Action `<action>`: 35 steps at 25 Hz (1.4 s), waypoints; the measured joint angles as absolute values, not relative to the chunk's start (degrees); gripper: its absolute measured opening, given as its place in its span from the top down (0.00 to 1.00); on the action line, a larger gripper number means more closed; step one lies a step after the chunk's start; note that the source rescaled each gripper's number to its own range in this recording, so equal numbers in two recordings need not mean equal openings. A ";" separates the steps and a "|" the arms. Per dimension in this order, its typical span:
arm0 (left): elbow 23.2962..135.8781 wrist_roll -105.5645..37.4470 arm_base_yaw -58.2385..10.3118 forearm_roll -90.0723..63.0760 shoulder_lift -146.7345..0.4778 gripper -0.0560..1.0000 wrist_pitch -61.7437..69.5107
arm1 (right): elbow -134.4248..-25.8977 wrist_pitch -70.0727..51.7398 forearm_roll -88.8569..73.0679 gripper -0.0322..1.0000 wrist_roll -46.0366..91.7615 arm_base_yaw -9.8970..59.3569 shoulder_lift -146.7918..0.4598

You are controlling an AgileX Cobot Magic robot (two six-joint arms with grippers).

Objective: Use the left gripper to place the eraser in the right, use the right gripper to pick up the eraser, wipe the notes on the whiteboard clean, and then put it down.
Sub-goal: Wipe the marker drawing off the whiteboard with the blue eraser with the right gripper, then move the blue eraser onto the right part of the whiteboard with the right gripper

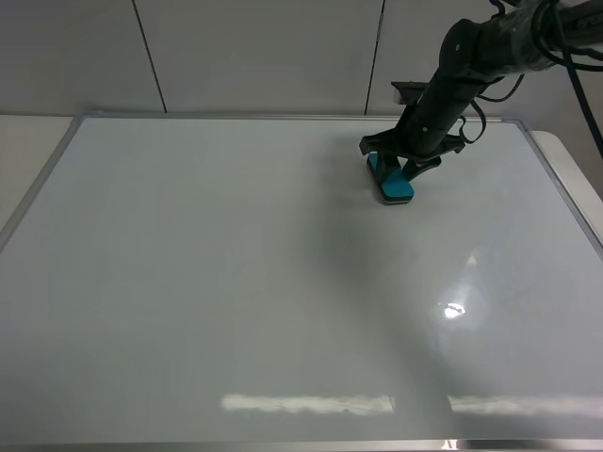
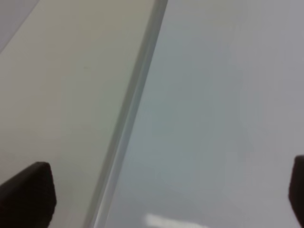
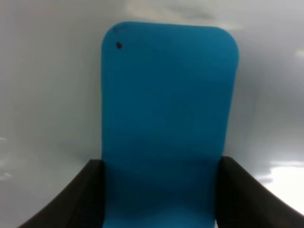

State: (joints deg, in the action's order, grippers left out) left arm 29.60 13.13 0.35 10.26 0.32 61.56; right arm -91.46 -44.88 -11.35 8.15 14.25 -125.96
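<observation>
The blue eraser (image 1: pixel 394 184) rests flat on the whiteboard (image 1: pixel 236 282) near its far right corner. My right gripper (image 1: pixel 400 169) holds it, a finger on each long side. In the right wrist view the eraser (image 3: pixel 166 118) fills the middle and the right gripper (image 3: pixel 160 167) is shut on its near end. I see no notes on the board. My left gripper (image 2: pixel 164 190) is open and empty, with its fingertips (image 2: pixel 31 192) far apart over the board's metal frame (image 2: pixel 128 118). It is out of the exterior high view.
The whiteboard covers nearly the whole table, with an aluminium frame (image 1: pixel 38 188) around it. Bare table (image 2: pixel 61 85) shows outside the frame. A grey panelled wall (image 1: pixel 254 52) stands behind. Lamp glare (image 1: pixel 457 306) shows on the board's right side.
</observation>
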 joint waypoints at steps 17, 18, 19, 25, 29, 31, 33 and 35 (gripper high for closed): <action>29.60 13.13 0.35 10.26 0.32 0.00 61.56 | -55.76 -35.20 -13.40 0.97 16.08 -0.18 -96.24; 29.60 13.13 0.35 10.26 0.32 0.00 61.56 | -53.66 -34.86 -13.78 0.97 17.30 -1.36 -94.57; 29.60 13.13 0.35 10.26 0.32 0.00 61.56 | -51.64 -34.41 -13.93 0.97 18.24 -2.45 -93.01; 29.60 13.13 0.35 10.26 0.32 0.00 61.56 | -41.63 -29.13 -14.40 0.97 22.09 -7.21 -86.94; 29.60 13.13 0.35 10.26 0.32 0.00 61.56 | -38.39 -26.05 -14.40 0.97 23.01 -7.97 -86.78; 29.60 13.13 0.35 10.26 0.32 0.00 61.56 | -37.03 -23.94 -14.95 0.97 24.38 -7.97 -86.74; 29.60 13.13 0.35 10.26 0.32 0.00 61.56 | -37.03 -23.29 -15.79 0.97 25.31 -7.97 -86.74; 29.60 13.13 0.35 10.26 0.32 0.00 61.56 | -37.03 -23.03 -16.61 0.97 26.26 -7.97 -87.28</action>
State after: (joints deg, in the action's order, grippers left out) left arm 29.60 13.13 0.35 10.26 0.32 61.56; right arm -37.03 -23.03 -16.61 26.26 -7.97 -87.28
